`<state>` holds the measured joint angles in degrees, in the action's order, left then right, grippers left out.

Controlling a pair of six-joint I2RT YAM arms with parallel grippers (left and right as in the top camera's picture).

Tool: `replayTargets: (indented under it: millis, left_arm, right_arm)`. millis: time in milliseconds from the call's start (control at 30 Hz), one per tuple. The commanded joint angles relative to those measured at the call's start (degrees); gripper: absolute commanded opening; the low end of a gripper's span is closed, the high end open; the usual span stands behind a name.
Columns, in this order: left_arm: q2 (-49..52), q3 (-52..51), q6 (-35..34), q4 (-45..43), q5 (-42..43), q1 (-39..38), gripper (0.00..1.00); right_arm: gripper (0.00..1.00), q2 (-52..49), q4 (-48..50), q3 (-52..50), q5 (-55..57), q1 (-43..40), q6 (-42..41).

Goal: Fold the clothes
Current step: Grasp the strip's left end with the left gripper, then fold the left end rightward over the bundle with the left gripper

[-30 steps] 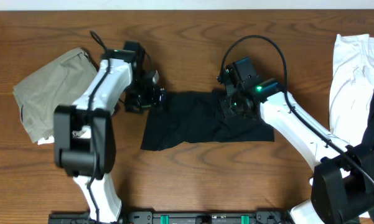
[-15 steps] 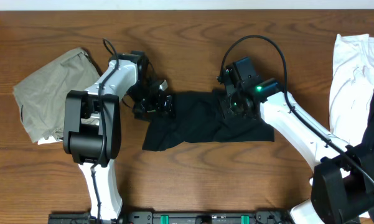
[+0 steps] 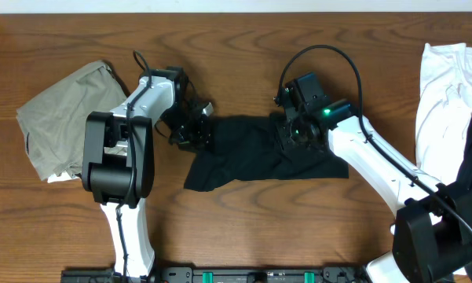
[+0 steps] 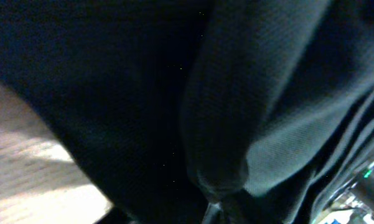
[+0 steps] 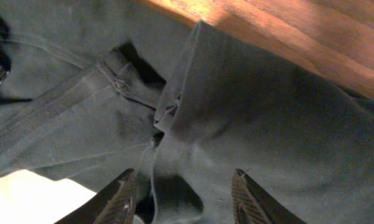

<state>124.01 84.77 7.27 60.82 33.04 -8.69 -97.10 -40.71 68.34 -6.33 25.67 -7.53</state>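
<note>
Overhead, the crumpled black fabric garment (image 3: 259, 153) lies mid-way along the brown wooden bench (image 3: 243, 228). The left end effector (image 3: 195, 134) meets its left edge, buried in cloth, so I cannot tell its grip. The right end effector (image 3: 296, 132) hovers above it, fingers spread.

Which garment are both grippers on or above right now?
The black garment mid-table: the left gripper is on it and the right gripper hovers above it. The olive-grey piece lies far left, the white piece far right.
</note>
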Motion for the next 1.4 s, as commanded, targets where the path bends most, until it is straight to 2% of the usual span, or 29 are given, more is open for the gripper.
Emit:
replayTargets:
  millis: [0, 33, 133, 433, 533, 633, 900, 1067, 1167, 1367]
  left_arm:
    - [1.16, -0.22, 0.61, -0.11, 0.87, -0.15, 0.19]
    - [1.14, -0.22, 0.61, -0.11, 0.87, -0.11, 0.11]
    - [0.81, -0.11, 0.39, -0.09, 0.85, 0.37, 0.06]
    - [-4.35, -0.11, -0.09, 0.2, 0.46, 4.26, 0.06]
    - [-7.19, -0.11, -3.13, 0.22, -3.78, 6.69, 0.06]
    - [-10.51, -0.09, -3.48, 0.35, -4.35, 9.53, 0.06]
    - [-19.71, 1.25, -4.59, 0.37, -4.09, 14.95, 0.06]
    - [-23.63, 2.64, -5.38, 0.33, -1.88, 14.6, 0.07]
    - [-24.85, 3.3, -8.15, 0.35, 0.24, 13.49, 0.07]
    - [-25.38, 3.34, -13.07, -0.98, 5.35, 7.39, 0.07]
  right_arm:
    - [0.47, -0.33, -0.04, 0.17, 0.55, -0.26, -0.79]
    - [0.47, -0.33, -0.04, 0.17, 0.57, -0.26, -0.79]
    - [0.47, -0.31, -0.07, 0.17, 0.57, -0.26, -0.76]
    - [0.46, 2.34, -0.61, 1.01, 3.58, -1.55, -0.81]
    - [0.48, 5.55, -0.92, 1.46, 4.31, -3.98, -2.16]
    - [0.49, 7.78, -2.08, 1.46, 5.25, -7.74, -4.68]
    - [0.48, 4.2, -6.1, 0.48, 4.79, -15.32, -4.66]
    - [0.48, -0.44, -6.51, -0.04, 4.35, -15.47, -4.68]
    - [0.47, -2.75, -6.51, -0.17, 2.73, -15.47, -4.68]
    - [0.45, -4.39, -6.47, -0.31, 2.21, -15.47, -4.68]
